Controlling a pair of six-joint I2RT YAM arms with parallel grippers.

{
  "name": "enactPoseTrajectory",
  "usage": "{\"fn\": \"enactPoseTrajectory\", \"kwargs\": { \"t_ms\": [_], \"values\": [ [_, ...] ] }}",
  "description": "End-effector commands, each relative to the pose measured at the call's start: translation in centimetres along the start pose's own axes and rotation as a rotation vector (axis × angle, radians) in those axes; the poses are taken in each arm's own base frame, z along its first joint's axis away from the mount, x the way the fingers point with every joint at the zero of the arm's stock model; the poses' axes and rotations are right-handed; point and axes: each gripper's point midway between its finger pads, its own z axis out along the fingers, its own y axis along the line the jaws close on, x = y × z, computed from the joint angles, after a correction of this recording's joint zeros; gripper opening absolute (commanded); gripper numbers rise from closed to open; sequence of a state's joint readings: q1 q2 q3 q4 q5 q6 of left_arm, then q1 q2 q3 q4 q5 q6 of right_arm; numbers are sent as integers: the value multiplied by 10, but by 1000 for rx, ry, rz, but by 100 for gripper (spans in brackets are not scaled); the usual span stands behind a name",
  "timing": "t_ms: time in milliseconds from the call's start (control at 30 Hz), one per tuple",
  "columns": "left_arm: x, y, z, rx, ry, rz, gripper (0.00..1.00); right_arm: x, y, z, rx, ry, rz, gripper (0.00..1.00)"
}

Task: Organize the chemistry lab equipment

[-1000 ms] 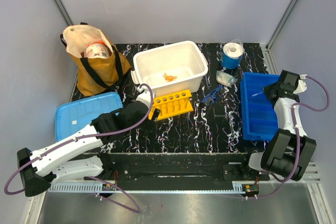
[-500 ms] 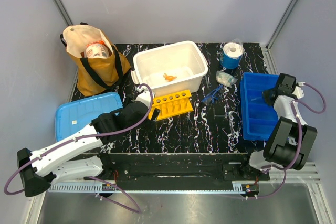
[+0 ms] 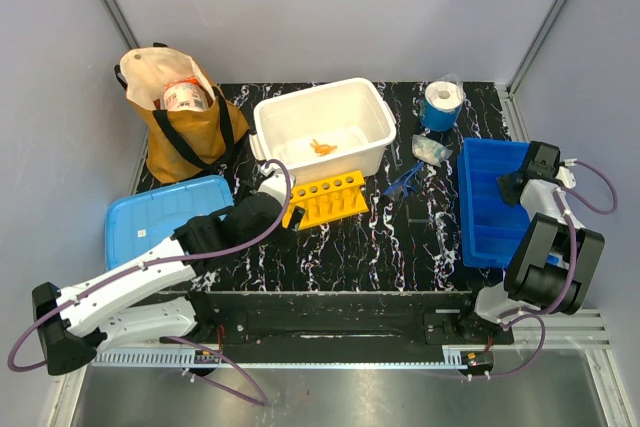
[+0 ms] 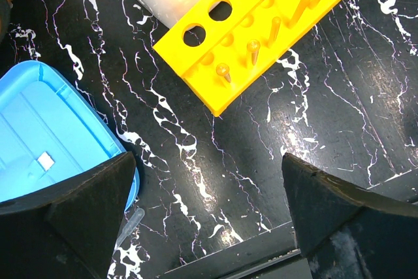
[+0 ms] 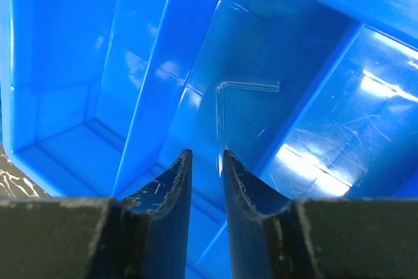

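Note:
My right gripper (image 5: pixel 208 155) is low inside the blue divided bin (image 3: pixel 487 232) at the right; in the top view it (image 3: pixel 514 185) sits over the bin's far half. Its jaws stand a narrow gap apart. A thin clear bent tube (image 5: pixel 221 115) lies on the bin floor, its near end between my fingertips. My left gripper (image 4: pixel 209 220) is wide open and empty above the table, beside the yellow rack (image 4: pixel 261 27). A clear dropper (image 4: pixel 127 223) lies by the left finger. Blue-framed safety glasses (image 3: pixel 403 180) and a clear packet (image 3: pixel 430 148) lie between tub and bin. An orange knotted piece (image 3: pixel 321 146) lies in the white tub (image 3: pixel 300 102).
A brown cloth bag (image 3: pixel 185 137) with a jar stands at the back left. A light blue lid (image 3: pixel 150 222) lies at the left. A blue roll (image 3: pixel 440 104) stands at the back right. The yellow rack (image 3: pixel 325 197) sits in front of the tub.
My right gripper has dropped lower into the blue bin with the clear tube and drawn slightly toward the front. The left arm has not moved.

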State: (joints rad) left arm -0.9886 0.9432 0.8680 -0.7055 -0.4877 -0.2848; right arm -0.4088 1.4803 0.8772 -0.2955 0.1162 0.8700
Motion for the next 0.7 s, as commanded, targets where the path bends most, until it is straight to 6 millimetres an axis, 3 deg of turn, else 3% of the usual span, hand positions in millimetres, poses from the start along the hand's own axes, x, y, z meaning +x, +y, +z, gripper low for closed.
{"fn": "enactPoseTrajectory", "kwargs": {
  "t_ms": [0, 233, 367, 433, 667],
  "values": [
    [-12, 4, -6, -9, -63, -28, 99, -34, 28, -32, -83, -89, -88, 32],
    [-22, 12, -18, -18, -123, -66, 99, -38, 54, -78, -166, -20, -187, 34],
    [-27, 17, -24, -23, -158, -93, 99, -9, 69, -98, -253, 123, -254, 36],
    [-30, 21, -29, -32, -181, -111, 99, 13, 79, -110, -323, 178, -378, 39],
    [-39, 37, -46, -50, -281, -183, 99, 69, 91, -128, -380, 192, -673, 42]
  ]
}}
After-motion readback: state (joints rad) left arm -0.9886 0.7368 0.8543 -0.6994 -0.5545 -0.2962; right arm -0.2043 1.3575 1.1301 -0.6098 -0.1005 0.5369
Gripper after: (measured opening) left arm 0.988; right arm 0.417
